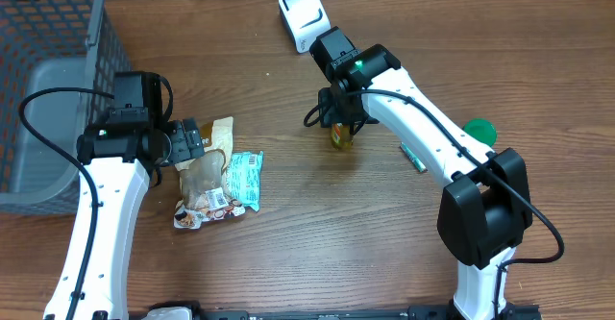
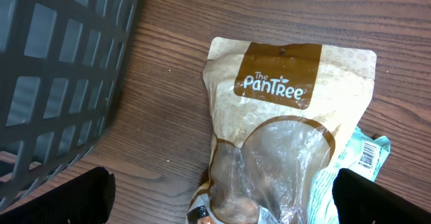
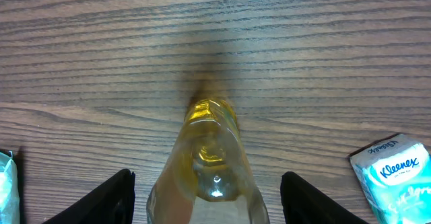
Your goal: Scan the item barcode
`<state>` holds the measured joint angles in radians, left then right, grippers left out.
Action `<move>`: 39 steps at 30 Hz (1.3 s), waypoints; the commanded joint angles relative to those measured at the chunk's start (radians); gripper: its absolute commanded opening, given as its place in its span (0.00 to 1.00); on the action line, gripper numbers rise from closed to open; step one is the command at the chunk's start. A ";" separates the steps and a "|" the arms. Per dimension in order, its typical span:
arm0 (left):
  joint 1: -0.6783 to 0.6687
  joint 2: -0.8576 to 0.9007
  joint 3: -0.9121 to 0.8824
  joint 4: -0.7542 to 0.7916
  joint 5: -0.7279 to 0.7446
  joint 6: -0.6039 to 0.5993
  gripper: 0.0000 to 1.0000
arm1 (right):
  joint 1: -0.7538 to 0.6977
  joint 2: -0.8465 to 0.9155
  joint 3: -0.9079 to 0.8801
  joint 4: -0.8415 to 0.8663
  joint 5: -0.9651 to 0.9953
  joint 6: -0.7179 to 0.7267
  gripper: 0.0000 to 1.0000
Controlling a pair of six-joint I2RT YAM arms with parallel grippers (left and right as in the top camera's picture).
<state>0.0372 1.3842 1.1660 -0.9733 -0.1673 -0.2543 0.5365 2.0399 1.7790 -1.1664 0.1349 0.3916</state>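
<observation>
We see the small clear plastic bottle of yellow liquid [image 3: 210, 143] on the brown wooden worktop [image 3: 350, 42], directly between the two black fingers [image 3: 111, 197] of the right pincer [image 3: 207, 200]. That pincer is partly open and straddles the bottle with a thin gap on each side, so we see no grip on it. From overhead, the bottle sits near the worktop's middle, under the right arm's wrist. The left pincer [image 2: 222, 197] is spread wide and holds nothing, hanging above a tan PanTree snack pouch [image 2: 289, 109].
</observation>
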 commanded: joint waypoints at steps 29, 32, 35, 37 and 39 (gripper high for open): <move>-0.005 0.002 0.020 -0.001 0.004 0.015 1.00 | -0.007 -0.018 -0.006 -0.039 0.002 0.000 0.63; -0.005 0.002 0.020 -0.001 0.004 0.015 1.00 | -0.007 -0.018 -0.006 -0.040 0.002 0.000 0.62; -0.005 0.002 0.020 -0.001 0.004 0.015 1.00 | -0.007 -0.018 -0.006 -0.039 0.002 0.000 0.62; -0.005 0.002 0.020 -0.001 0.004 0.015 0.99 | -0.007 -0.018 -0.006 -0.039 0.002 0.000 0.63; -0.005 0.002 0.020 -0.001 0.004 0.015 0.99 | -0.007 -0.018 -0.006 -0.040 0.002 0.000 0.62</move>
<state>0.0372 1.3842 1.1660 -0.9733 -0.1673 -0.2543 0.5365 2.0399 1.7782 -1.2060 0.1345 0.3916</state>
